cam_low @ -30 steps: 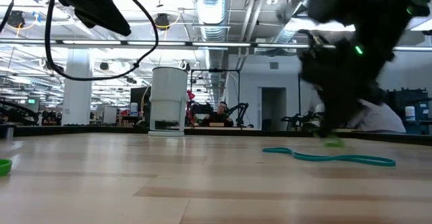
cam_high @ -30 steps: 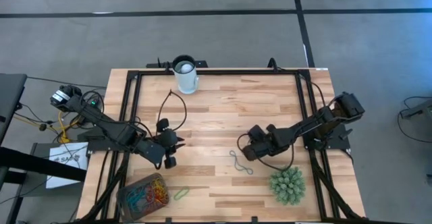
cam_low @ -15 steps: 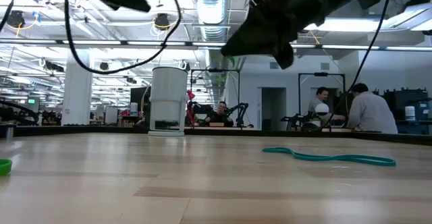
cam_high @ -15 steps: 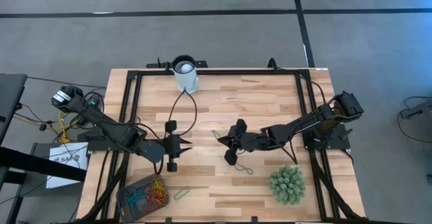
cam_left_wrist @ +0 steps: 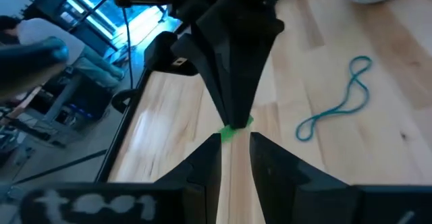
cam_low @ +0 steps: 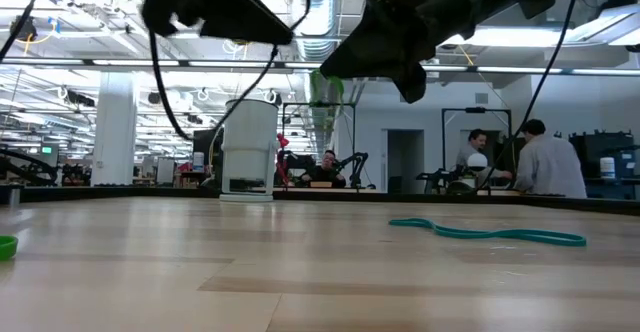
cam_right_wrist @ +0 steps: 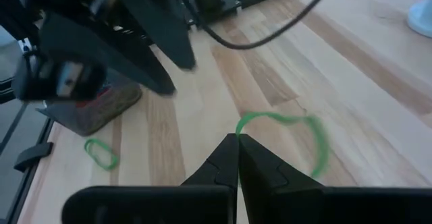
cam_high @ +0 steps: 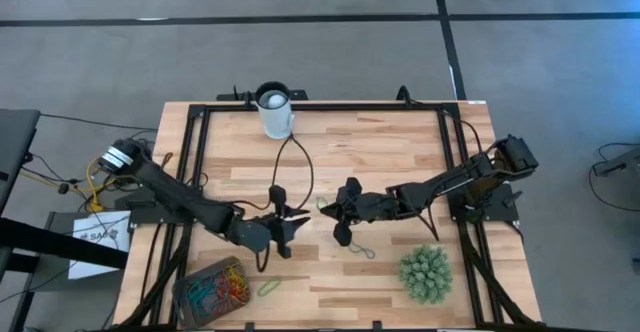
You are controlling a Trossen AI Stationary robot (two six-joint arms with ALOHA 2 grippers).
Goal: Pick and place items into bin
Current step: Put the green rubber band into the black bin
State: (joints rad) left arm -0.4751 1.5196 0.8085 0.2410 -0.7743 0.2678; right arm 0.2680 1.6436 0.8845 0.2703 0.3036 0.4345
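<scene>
My right gripper (cam_high: pixel 326 208) hangs above the table's middle, shut on a light green band (cam_right_wrist: pixel 287 131). My left gripper (cam_high: pixel 298 222) is open and faces it from the left. In the left wrist view its fingertips (cam_left_wrist: pixel 214 148) stand just short of the band's green end (cam_left_wrist: pixel 233 132); I cannot tell whether they touch it. A teal band (cam_high: pixel 356 242) lies flat on the wood below the right gripper. The brownish bin (cam_high: pixel 212 288) at the near left holds several coloured bands. One green band (cam_high: pixel 268 288) lies beside it. My right gripper pinches the light green band at one end of its loop (cam_right_wrist: pixel 238 127) between its two shut fingertips. The fingers slant down from the table's right side. The loop sticks out past the fingertips and hangs clear of the table.
A white cup (cam_high: pixel 274 112) stands at the far edge. A spiky green plant ball (cam_high: pixel 425 273) sits at the near right. Black frame rails (cam_high: pixel 196 162) run along the table's sides. Bare wood lies between the arms and the far edge.
My right gripper rose from the table with the light green band, swung toward the table's left and tipped up, then held still. My left gripper rolled and moved toward the table's right and a little down, closing in on the right gripper.
</scene>
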